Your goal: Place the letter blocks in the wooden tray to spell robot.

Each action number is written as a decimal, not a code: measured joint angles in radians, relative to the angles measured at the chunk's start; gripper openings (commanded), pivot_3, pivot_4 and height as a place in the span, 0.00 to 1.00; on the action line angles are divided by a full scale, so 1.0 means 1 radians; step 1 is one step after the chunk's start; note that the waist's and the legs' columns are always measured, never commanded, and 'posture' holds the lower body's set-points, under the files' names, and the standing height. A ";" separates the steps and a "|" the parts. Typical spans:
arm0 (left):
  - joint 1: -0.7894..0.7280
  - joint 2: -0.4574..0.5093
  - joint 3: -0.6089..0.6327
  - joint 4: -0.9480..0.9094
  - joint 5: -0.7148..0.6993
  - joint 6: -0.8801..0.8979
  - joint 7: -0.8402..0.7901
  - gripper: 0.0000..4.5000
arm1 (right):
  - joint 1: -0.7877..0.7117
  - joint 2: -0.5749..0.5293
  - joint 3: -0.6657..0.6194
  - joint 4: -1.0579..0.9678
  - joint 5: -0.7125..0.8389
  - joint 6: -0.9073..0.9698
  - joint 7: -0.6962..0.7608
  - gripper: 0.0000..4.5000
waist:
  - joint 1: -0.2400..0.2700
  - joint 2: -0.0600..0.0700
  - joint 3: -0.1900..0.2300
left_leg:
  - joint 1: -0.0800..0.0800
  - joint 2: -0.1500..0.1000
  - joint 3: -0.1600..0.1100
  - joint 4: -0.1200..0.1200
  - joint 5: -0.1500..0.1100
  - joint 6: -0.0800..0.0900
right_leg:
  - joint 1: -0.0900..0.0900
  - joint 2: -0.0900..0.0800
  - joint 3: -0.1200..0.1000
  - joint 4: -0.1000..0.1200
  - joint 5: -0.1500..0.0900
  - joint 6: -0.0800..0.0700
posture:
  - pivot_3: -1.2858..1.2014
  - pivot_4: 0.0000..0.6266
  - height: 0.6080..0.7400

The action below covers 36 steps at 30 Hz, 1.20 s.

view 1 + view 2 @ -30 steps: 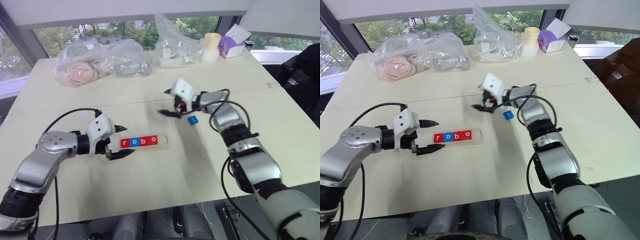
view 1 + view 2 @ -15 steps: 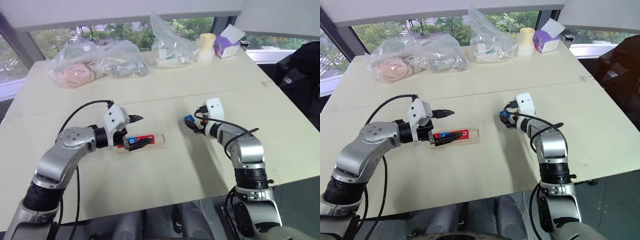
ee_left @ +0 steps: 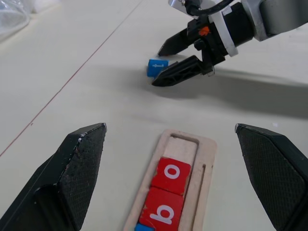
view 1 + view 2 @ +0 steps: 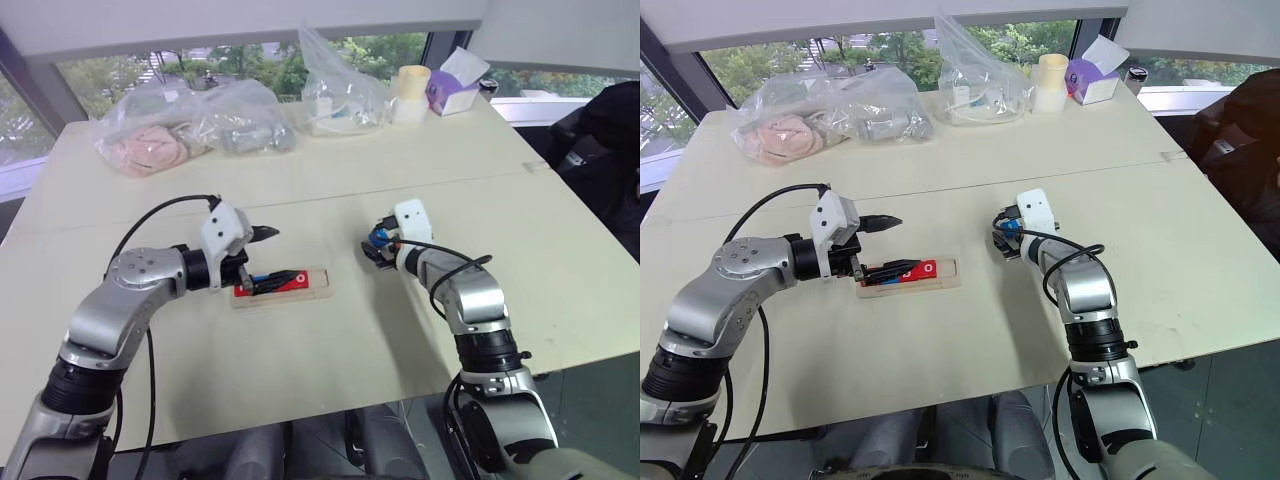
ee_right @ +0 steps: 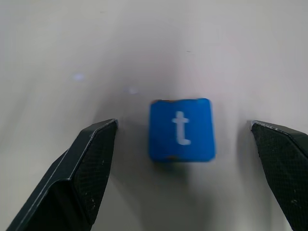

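Now | right end effector (image 5: 183,192) released, straddling t block (image 5: 181,129) | left end effector (image 3: 178,187) released over wooden tray (image 3: 204,159)

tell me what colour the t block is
Blue with a white t, clearest in the right wrist view.

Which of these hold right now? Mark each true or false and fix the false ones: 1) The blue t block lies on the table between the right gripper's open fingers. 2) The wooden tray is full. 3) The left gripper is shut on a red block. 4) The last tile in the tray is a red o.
1) True: the blue t block lies flat on the table, between the open fingers of the right gripper.
2) False: the wooden tray has one empty slot at its end.
3) False: the left gripper is open, holding nothing.
4) True: a red o sits next to the empty slot.
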State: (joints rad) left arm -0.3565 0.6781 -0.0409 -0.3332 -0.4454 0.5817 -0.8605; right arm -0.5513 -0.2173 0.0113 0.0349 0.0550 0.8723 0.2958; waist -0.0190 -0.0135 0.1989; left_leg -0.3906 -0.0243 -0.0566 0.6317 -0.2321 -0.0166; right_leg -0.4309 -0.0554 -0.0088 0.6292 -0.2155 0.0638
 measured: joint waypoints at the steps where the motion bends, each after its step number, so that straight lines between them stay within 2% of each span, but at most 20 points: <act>1: 0.002 0.000 0.000 0.000 0.000 0.000 0.001 1.00 | 0.000 0.003 0.001 0.003 0.001 -0.005 -0.001 0.74 | 0.000 0.000 0.000 | 0.000 0.000 0.000 0.000 0.000 0.000 | 0.000 0.000 0.000 0.000 0.000 0.000 | 0.52 0.24 1.00; 5: 0.008 0.000 0.000 0.000 0.001 0.000 0.010 1.00 | -0.001 0.006 -0.004 0.009 0.007 -0.008 -0.016 0.26 | 0.000 0.000 0.000 | 0.000 0.000 0.000 0.000 0.000 0.000 | 0.000 0.000 0.000 0.000 0.000 0.000 | 0.52 0.24 1.00; 12: 0.010 0.010 -0.004 -0.004 0.001 -0.001 0.002 1.00 | 0.001 0.020 -0.026 -0.016 0.008 0.021 -0.075 0.26 | 0.001 0.000 0.000 | 0.000 0.000 0.000 0.000 0.000 0.000 | 0.000 0.000 0.000 0.000 0.000 0.000 | 0.52 0.24 1.00; 18: 0.022 0.031 -0.035 -0.017 0.026 -0.023 -0.037 1.00 | 0.083 0.124 -0.159 -0.386 0.040 0.341 -0.189 0.26 | 0.006 0.000 0.000 | -0.001 0.000 -0.001 -0.002 0.000 0.000 | -0.001 -0.001 0.000 -0.001 0.000 -0.001 | 0.52 0.24 1.00; 24: 0.019 0.018 -0.077 -0.019 0.035 -0.029 -0.071 1.00 | 0.144 0.186 -0.204 -0.683 0.076 0.679 -0.198 0.26 | 0.005 0.000 0.000 | -0.001 0.000 -0.001 -0.001 0.000 0.000 | -0.002 -0.001 0.000 -0.001 -0.001 0.000 | 0.52 0.24 1.00; 30: -0.003 0.028 -0.134 -0.022 0.044 -0.031 -0.132 1.00 | 0.211 0.252 -0.196 -0.733 0.081 0.735 -0.220 0.26 | -0.001 0.000 0.000 | -0.001 0.001 -0.001 -0.003 0.000 0.000 | -0.002 -0.002 0.000 -0.003 -0.001 0.000 | 0.52 0.24 1.00; 34: -0.005 0.028 -0.140 -0.021 0.050 -0.045 -0.141 1.00 | 0.225 0.328 -0.217 -0.732 0.076 0.735 -0.248 0.71 | 0.001 0.000 0.000 | -0.003 0.001 -0.001 -0.003 0.000 0.000 | -0.003 -0.001 0.000 -0.003 -0.001 0.000 | 0.52 0.24 1.00; 36: -0.006 0.027 -0.140 -0.019 0.053 -0.048 -0.142 1.00 | 0.225 0.331 -0.223 -0.733 0.079 0.735 -0.250 0.94 | 0.001 0.000 0.000 | -0.003 0.001 -0.001 -0.003 0.000 0.000 | -0.003 -0.001 0.000 -0.003 -0.001 0.000 | 0.52 0.24 1.00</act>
State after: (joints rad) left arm -0.3624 0.7056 -0.1810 -0.3526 -0.3923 0.5337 -1.0021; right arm -0.3267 0.1141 -0.2120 -0.6981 0.1340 1.6072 0.0462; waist -0.0179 -0.0132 0.1990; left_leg -0.3934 -0.0238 -0.0576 0.6289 -0.2323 -0.0169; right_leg -0.4341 -0.0566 -0.0093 0.6260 -0.2166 0.0639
